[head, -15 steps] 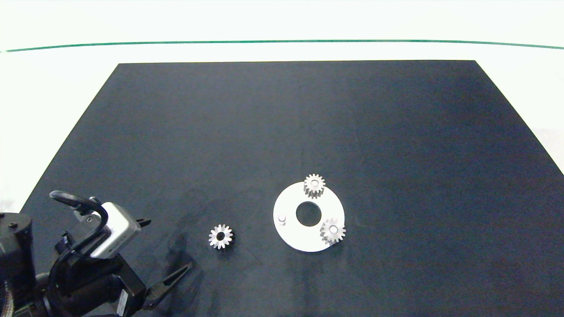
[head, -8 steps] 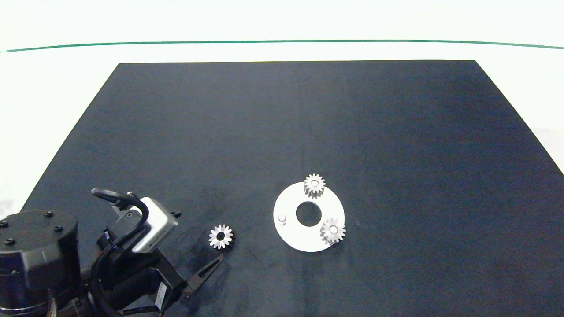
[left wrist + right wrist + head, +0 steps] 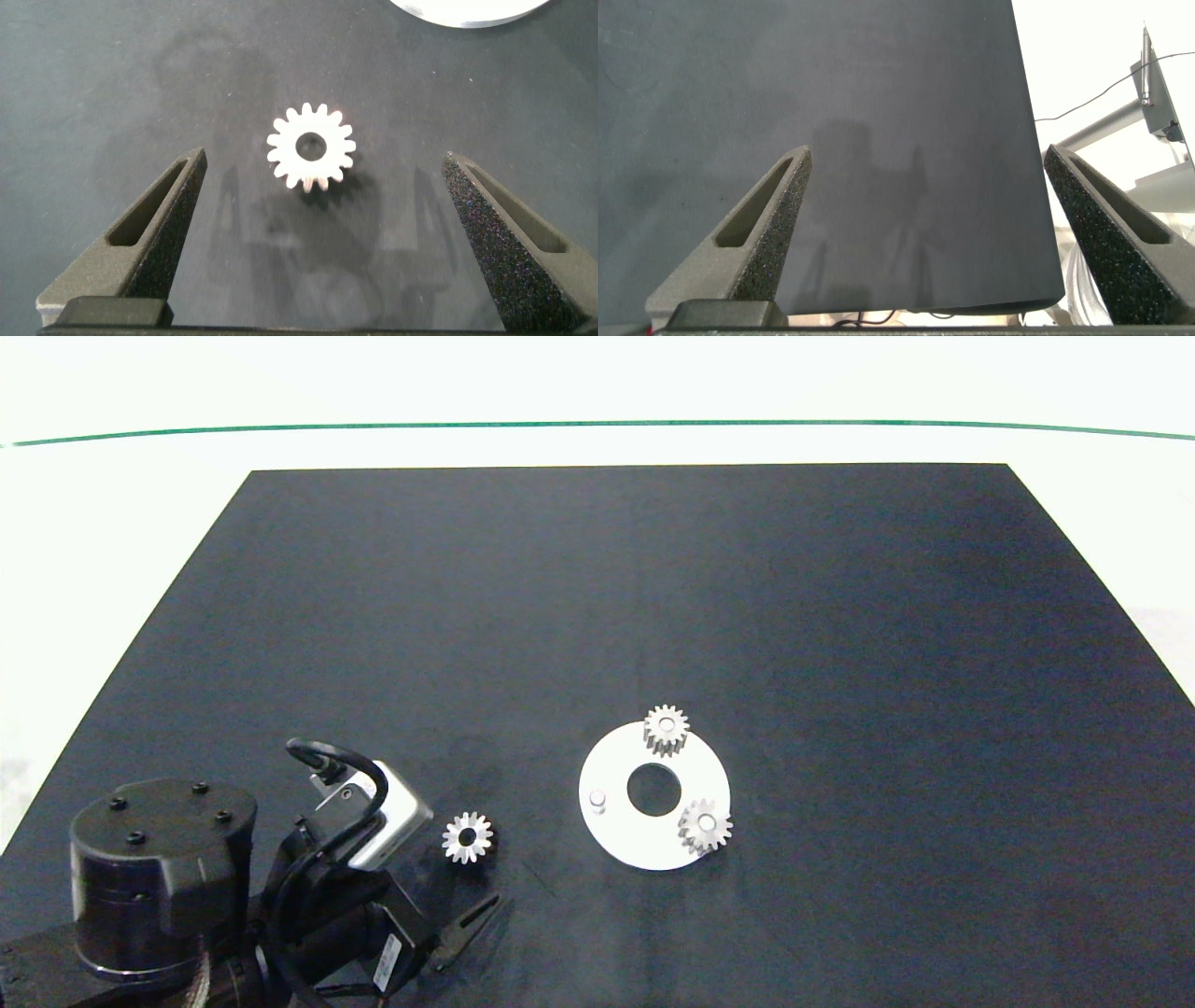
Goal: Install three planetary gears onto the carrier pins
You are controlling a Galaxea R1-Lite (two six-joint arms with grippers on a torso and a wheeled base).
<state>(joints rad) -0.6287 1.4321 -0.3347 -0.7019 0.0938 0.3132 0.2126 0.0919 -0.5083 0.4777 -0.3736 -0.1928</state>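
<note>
Robot lab test bench: plain white worktop (image 3: 597,392), black mat (image 3: 635,597), metal stand and cables (image 3: 1158,103) beyond the mat.

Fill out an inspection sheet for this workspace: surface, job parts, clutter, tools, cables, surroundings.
Surface: black mat on a white table; a thin green line crosses the table's far side.
Job's things: white carrier disc holds two mounted gears, far and near-right; one bare pin on its left; loose gear flat on the mat, left of the disc.
Clutter: nothing seen.
Tools: left tool open, its fingers just short of the loose gear, not touching; right tool open, empty, over the mat's edge.
Cables: black cable loop on the left wrist camera; thin wire beyond the table.
Surroundings: grey metal stand off the table.
</note>
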